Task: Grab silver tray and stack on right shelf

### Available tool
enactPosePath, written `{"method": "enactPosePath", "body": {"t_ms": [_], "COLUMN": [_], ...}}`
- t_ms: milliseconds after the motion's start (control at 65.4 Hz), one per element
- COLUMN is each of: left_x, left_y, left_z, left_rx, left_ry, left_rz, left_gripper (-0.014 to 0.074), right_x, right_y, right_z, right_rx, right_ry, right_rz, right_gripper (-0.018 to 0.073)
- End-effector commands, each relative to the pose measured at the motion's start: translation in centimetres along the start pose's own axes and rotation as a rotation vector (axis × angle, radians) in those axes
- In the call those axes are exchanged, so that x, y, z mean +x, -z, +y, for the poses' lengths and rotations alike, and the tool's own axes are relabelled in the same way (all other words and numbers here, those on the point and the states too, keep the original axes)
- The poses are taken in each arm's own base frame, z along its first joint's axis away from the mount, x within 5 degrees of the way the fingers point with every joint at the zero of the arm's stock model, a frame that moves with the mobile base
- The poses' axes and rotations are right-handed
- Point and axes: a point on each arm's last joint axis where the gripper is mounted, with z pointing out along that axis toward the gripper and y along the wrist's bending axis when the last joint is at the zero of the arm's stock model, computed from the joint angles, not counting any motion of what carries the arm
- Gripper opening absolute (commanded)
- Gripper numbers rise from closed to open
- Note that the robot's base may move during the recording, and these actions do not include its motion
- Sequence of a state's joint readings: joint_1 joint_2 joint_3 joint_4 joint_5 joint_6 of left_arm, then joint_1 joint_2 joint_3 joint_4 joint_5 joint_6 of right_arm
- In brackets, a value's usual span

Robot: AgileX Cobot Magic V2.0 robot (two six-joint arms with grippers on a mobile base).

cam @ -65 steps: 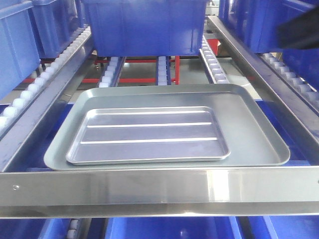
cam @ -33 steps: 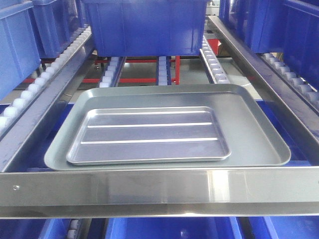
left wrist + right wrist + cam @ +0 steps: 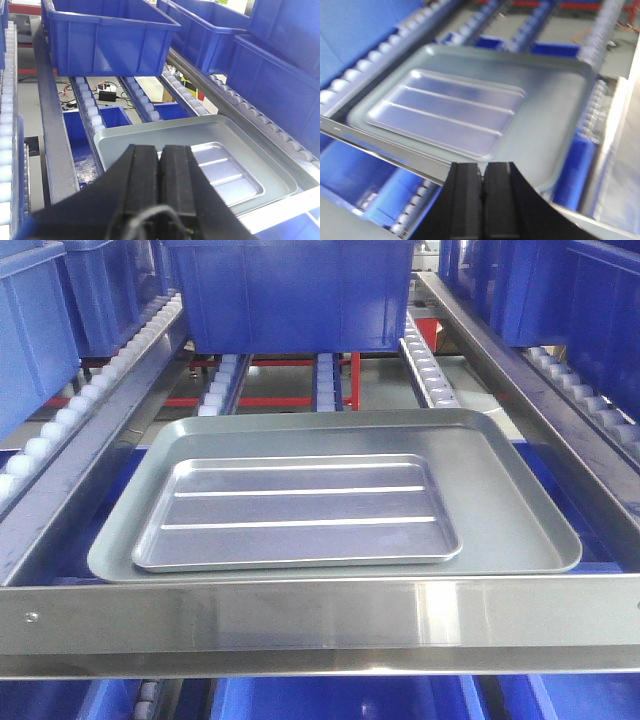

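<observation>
The silver tray (image 3: 300, 510), shiny with two raised ribs, lies flat inside a larger dull grey tray (image 3: 500, 500) on the right shelf, just behind its polished front bar (image 3: 320, 625). Neither gripper shows in the front view. In the left wrist view my left gripper (image 3: 161, 148) is shut and empty, in front of the trays and pointing toward them. In the right wrist view my right gripper (image 3: 482, 166) is also shut and empty, in front of the front bar (image 3: 370, 142), short of the trays. The silver tray (image 3: 445, 107) lies beyond it.
A big blue bin (image 3: 290, 290) stands farther back, behind the trays. More blue bins (image 3: 30, 330) fill the side lanes and the level below. White roller lanes (image 3: 425, 350) and grey side rails (image 3: 520, 390) border the trays.
A dark arm at the upper right of the front view one second ago has gone out of view. The trays have not moved.
</observation>
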State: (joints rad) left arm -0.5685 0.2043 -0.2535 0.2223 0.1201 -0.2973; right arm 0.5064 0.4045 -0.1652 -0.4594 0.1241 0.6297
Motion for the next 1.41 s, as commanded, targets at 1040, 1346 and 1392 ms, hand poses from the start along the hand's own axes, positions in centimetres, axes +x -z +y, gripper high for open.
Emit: {"method": "enactPosePath", "body": {"t_ms": [1040,1346,1392], "left_x": [-1.7,-1.5,-1.3], "left_y": [0.1,0.1,0.1], "left_z": [-0.3,-0.3,-0.2], "left_rx": [0.026,0.022,0.006], "left_ry": [-0.003,-0.017,-0.058], "left_rz": [-0.099,-0.096,-0.095], "left_gripper": [-0.0100,-0.0100,-0.0100], "right_x": [2.4,2.4,2.4], "right_y": [4.0,4.0,4.0], "right_z": [-2.7,-2.7,-2.7], "right_rx": [0.374,0.374,0.374], "right_ry": [0.029,0.029,0.029], "right_rz": [-0.485,-0.485,-0.485], "right_gripper": [0.0050,0.0050,0.0050]}}
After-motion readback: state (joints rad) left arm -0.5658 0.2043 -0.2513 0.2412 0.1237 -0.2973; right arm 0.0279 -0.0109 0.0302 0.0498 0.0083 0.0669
